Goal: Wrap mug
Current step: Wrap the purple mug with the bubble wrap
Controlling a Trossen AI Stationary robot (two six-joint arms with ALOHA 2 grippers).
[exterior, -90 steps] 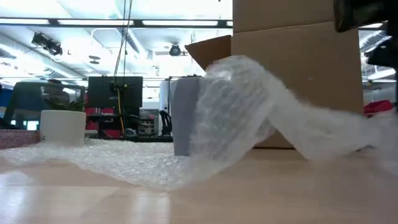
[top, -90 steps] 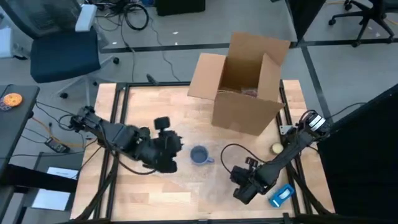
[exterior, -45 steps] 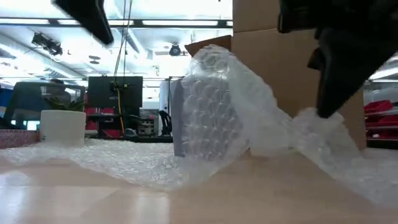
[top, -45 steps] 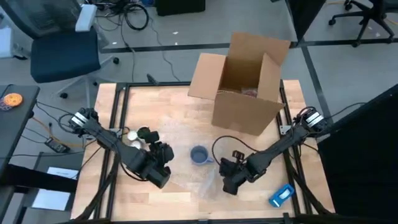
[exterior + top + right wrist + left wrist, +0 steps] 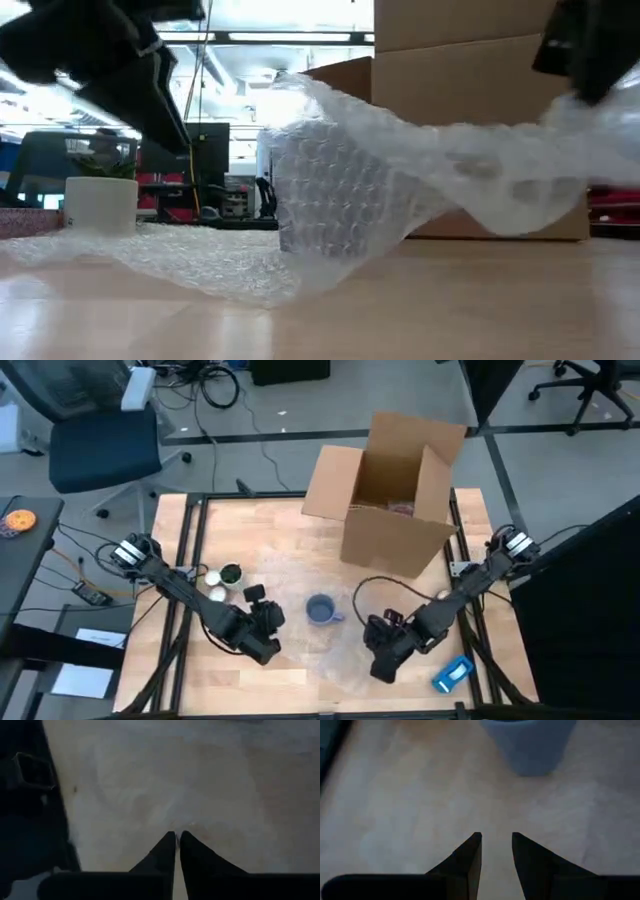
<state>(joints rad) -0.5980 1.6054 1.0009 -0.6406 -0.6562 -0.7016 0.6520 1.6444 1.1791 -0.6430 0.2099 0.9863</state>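
Low view: small blue-grey ceramic mug (image 5: 300, 190) stands mid-desk under clear, limp bubble-wrap sheet (image 5: 450, 170). Right claw (image 5: 177, 837) clenched on the sheet's edge, lifting; left claw (image 5: 496, 840) released, empty, near mug. Wrap is light and slippery; pinch edges. Mug rigid, breakable.

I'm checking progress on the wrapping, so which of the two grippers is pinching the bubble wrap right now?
The right gripper, shut on the bubble wrap and lifting it beside the mug. The left gripper hangs slightly open, empty.
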